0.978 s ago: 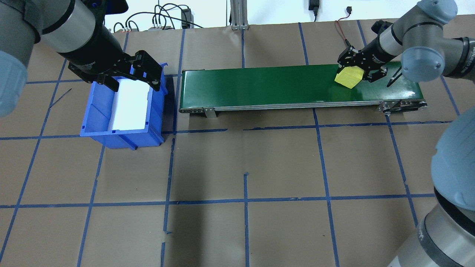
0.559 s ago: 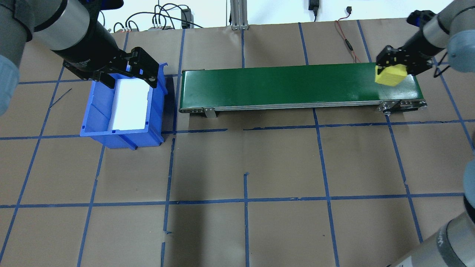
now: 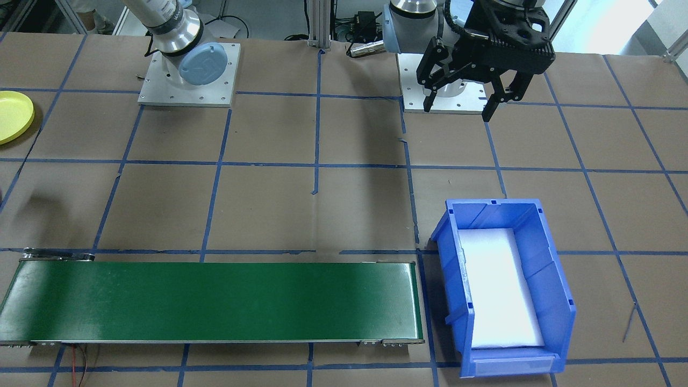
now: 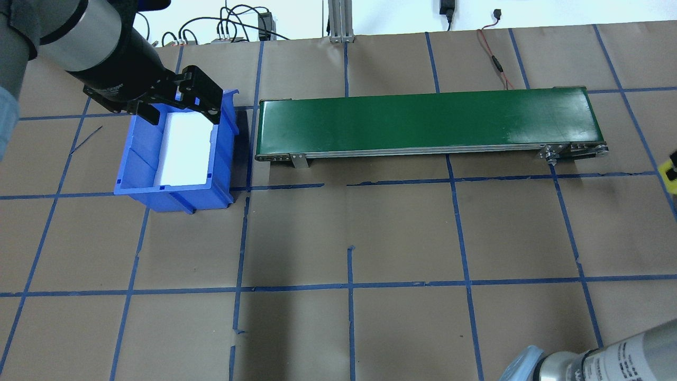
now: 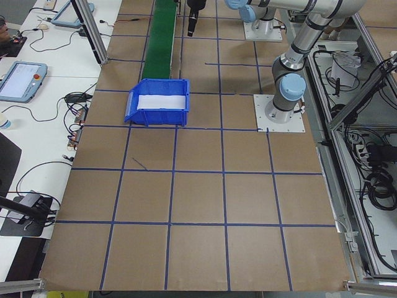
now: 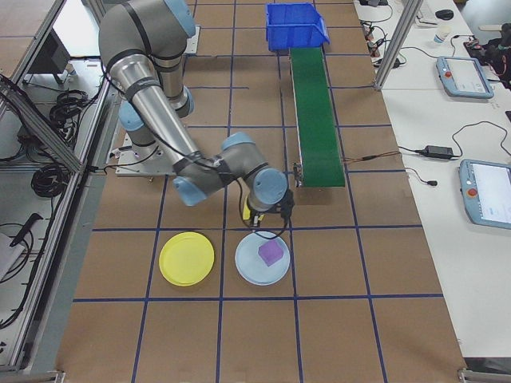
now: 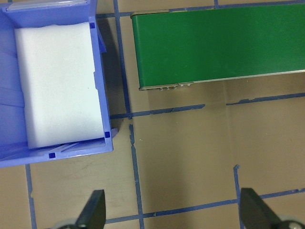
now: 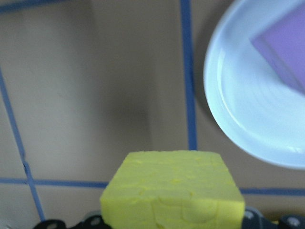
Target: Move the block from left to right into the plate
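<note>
Off the belt's end, right gripper [image 6: 257,218] clamps yellow block [image 8: 172,191] above surface near pale blue plate [image 6: 262,258]; yellow plate [image 6: 187,258] beside it. Left gripper [image 3: 466,103] spread wide over table beside blue bin [image 4: 174,153].

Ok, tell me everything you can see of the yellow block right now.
The yellow block is a pale lime-yellow cuboid that looks like soft foam, with a slightly cracked, matte top face and squared edges. In the right wrist view it fills the bottom centre, sitting between the right gripper's fingers, lifted above the brown paper table. It hangs short of the light-blue plate, which holds a purple block. In the overhead view only a yellow sliver shows at the right edge. The yellow plate lies beside the blue one.
</note>
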You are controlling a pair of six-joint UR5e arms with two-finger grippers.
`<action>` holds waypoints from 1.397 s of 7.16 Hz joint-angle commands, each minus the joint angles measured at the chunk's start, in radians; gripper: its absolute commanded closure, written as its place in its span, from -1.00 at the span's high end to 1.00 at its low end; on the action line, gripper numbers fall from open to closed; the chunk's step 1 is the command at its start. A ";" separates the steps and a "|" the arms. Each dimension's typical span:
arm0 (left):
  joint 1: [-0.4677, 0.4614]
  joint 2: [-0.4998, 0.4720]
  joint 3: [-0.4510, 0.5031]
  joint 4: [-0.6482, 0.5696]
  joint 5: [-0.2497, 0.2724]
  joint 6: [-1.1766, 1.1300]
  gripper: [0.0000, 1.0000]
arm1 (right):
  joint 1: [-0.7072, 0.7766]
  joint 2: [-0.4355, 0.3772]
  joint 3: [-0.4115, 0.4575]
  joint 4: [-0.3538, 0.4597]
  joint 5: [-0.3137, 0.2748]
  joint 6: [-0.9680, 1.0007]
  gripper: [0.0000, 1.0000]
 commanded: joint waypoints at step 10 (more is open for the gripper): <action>0.014 0.009 0.002 0.014 0.003 0.082 1.00 | 0.009 -0.105 -0.056 -0.087 -0.011 -0.313 0.99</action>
